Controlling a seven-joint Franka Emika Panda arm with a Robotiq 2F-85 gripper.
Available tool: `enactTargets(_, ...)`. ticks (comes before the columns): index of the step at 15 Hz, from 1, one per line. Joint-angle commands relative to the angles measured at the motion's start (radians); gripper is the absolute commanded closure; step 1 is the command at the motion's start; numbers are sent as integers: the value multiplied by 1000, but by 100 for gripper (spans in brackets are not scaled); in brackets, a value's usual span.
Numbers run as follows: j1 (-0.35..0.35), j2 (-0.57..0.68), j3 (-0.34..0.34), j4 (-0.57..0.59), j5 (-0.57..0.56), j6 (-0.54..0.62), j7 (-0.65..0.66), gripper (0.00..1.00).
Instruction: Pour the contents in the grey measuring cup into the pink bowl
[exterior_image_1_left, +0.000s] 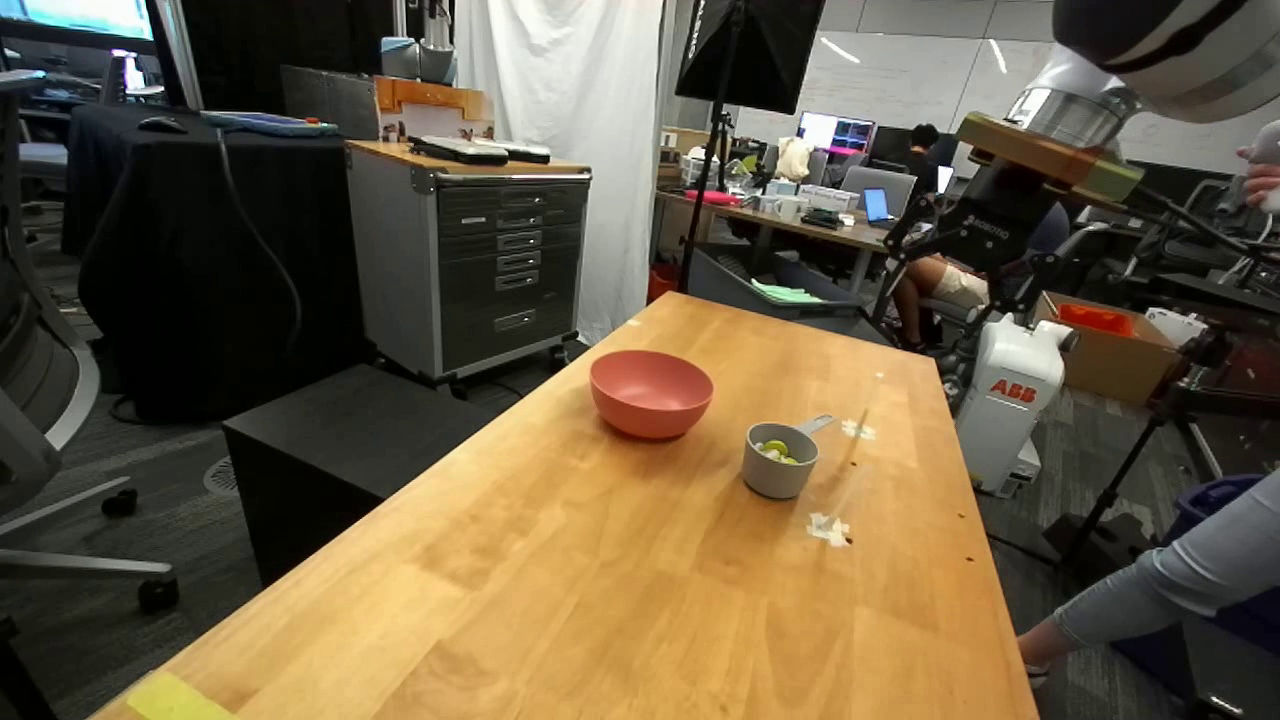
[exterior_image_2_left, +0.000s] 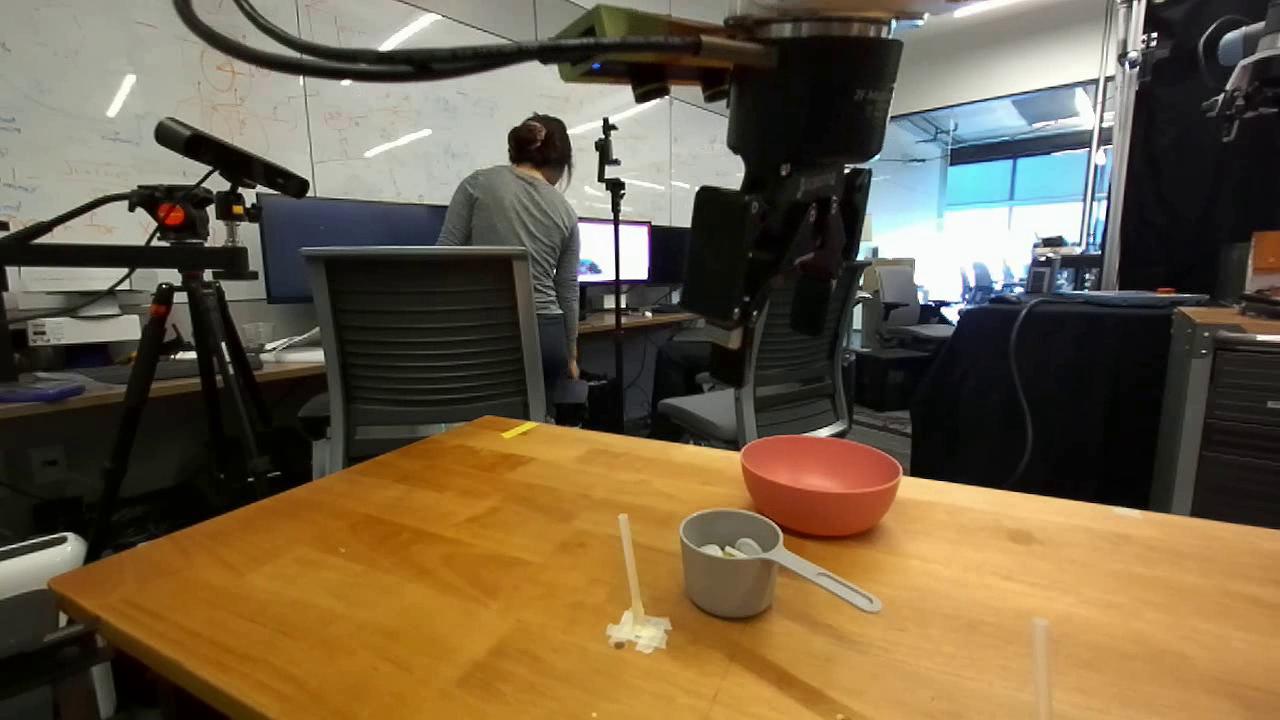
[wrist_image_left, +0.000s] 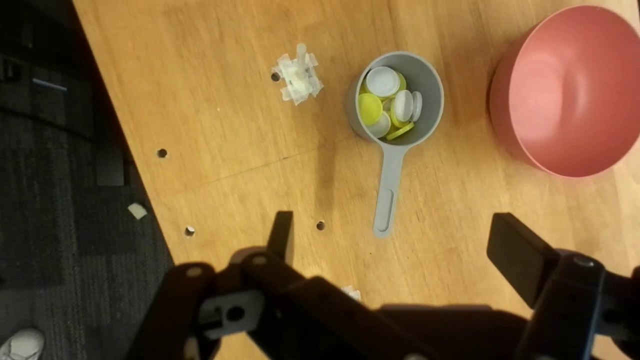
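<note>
The next grab turns on the handle (wrist_image_left: 389, 185), I'd say: in the wrist view it runs from the cup (wrist_image_left: 431, 110) back toward the gripper (wrist_image_left: 393, 235), nearly square to the line between the fingers (wrist_image_left: 520, 257), its free end showing inside the gap. Nothing is held; the fingers stand wide apart, well above the tabletop (wrist_image_left: 200, 65). The cup sits upright on the tabletop, below the gripper and ahead of it, white and yellow discs (wrist_image_left: 382, 81) inside. The bowl (wrist_image_left: 575, 95) lies ahead too, off to the gripper's right in that view, near the cup but not touching. The arm (exterior_image_1_left: 1190, 80) hangs over from high up, with the gripper aimed mostly down. To my eye, the gripper wants lowering and a small push forward before closing across the handle, and care that the cup comes up level.
</note>
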Motion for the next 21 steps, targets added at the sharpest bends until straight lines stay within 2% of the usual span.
enactTargets(1,-8,91,19,94,64,-1,48,0)
enactTargets(9,7,281,31,256,25,-9,171,0)
enactTargets(13,13,352,43,320,11,-17,189,0)
enactTargets(21,33,439,43,323,-53,13,173,0)
